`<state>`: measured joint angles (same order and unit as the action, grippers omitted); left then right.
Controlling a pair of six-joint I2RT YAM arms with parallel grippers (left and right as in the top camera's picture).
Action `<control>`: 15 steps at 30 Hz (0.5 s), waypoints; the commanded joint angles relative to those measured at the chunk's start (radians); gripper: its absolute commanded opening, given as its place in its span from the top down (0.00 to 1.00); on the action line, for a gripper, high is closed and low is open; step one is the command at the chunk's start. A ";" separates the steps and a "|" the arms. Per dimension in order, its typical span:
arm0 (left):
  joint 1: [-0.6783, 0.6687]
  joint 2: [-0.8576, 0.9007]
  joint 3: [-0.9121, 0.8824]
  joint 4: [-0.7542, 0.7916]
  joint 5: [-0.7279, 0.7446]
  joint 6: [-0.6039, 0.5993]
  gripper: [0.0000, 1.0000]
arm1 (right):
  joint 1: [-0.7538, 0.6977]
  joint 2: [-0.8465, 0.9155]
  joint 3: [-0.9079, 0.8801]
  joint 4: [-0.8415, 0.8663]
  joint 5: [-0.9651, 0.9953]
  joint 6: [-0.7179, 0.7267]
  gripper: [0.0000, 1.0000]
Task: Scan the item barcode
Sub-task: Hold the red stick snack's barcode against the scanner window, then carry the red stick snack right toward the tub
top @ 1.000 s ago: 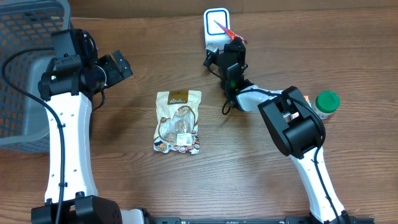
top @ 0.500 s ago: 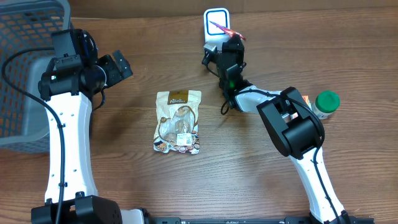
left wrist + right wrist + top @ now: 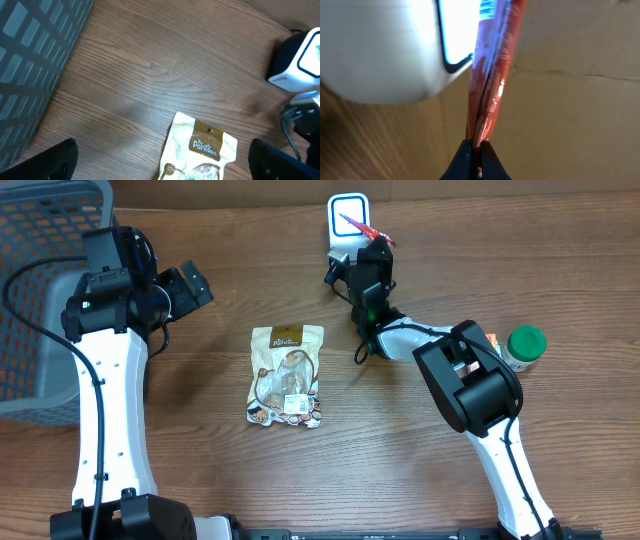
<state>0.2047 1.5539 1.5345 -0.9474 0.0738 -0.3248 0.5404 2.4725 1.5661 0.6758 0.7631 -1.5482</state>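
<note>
One item, a thin red packet (image 3: 492,75), is up at the scanner (image 3: 346,202) by the far edge of the desk (image 3: 200,470), so the presenting step looks well under way. Whether the code has registered cannot be told. In the right wrist view the packet stands edge-on beside the lit window, so its barcode may need turning toward the glass. A second item, the tan snack pouch (image 3: 286,375), lies flat mid-desk, and a green-capped bottle (image 3: 524,345) stands near the right edge; both seem left to do. The right arm (image 3: 470,385) stretches forward toward the scanner, its jaws pinched shut on the packet's lower end. The left arm (image 3: 105,370) is beside the grey basket (image 3: 40,240) at the desk's left edge, jaws spread wide and empty, angled toward the pouch.
</note>
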 commanded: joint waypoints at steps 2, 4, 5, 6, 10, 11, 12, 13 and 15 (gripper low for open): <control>-0.002 -0.023 0.012 0.002 -0.004 0.015 0.00 | 0.008 -0.160 0.011 0.011 0.017 0.117 0.96; -0.002 -0.023 0.012 0.002 -0.003 0.015 0.00 | 0.009 -0.207 0.011 0.010 0.049 0.190 0.96; -0.002 -0.023 0.012 0.002 -0.004 0.015 0.00 | 0.009 -0.231 0.011 0.008 0.072 0.235 0.96; -0.002 -0.023 0.012 0.002 -0.004 0.015 0.00 | 0.008 -0.264 0.011 -0.006 0.110 0.300 0.96; -0.002 -0.023 0.012 0.002 -0.004 0.015 0.00 | 0.008 -0.365 0.011 -0.138 0.219 0.506 0.96; -0.002 -0.023 0.012 0.002 -0.003 0.015 0.00 | 0.009 -0.391 0.011 -0.188 0.240 0.563 0.97; -0.002 -0.023 0.012 0.002 -0.003 0.015 0.00 | 0.011 -0.416 0.011 -0.248 0.255 0.621 0.97; -0.002 -0.023 0.012 0.002 -0.003 0.015 0.00 | 0.012 -0.438 0.011 -0.311 0.261 0.673 0.97; -0.002 -0.023 0.012 0.002 -0.003 0.015 0.00 | 0.019 -0.497 0.011 -0.497 0.258 0.818 0.97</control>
<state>0.2047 1.5539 1.5345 -0.9478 0.0742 -0.3248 0.5461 2.0541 1.5719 0.3111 0.9581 -1.0222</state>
